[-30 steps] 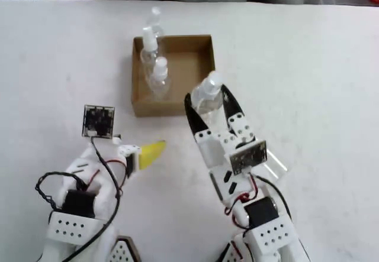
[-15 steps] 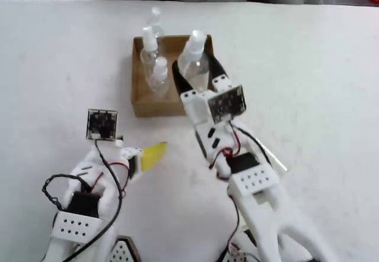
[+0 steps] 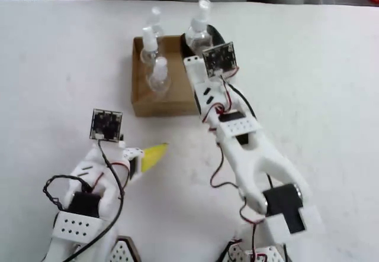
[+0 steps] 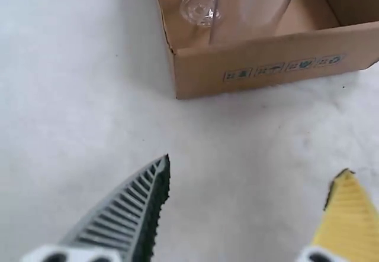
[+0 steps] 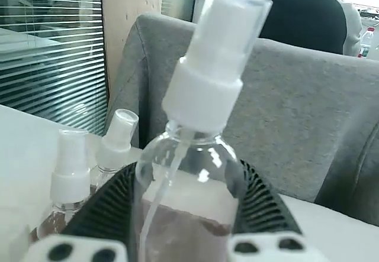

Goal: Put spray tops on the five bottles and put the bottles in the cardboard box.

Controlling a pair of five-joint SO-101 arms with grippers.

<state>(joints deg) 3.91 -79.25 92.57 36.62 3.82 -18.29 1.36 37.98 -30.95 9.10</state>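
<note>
The cardboard box stands open at the middle of the table. My right gripper is over its far right corner, shut on a clear bottle that is upright and wears a white spray top. In the right wrist view the black fingers hug the bottle's body. Two capped bottles stand in the box's left half. A third shows at its far edge; whether it is inside I cannot tell. My left gripper hangs open over bare table short of the box.
A grey chair back rises behind the table's far edge. White tabletop stretches wide on both sides of the box. The right arm's body lies across the table from the near edge up to the box.
The right arm has stretched forward, carrying the bottle from the box's near right corner to its far right corner. The left arm has barely shifted.
</note>
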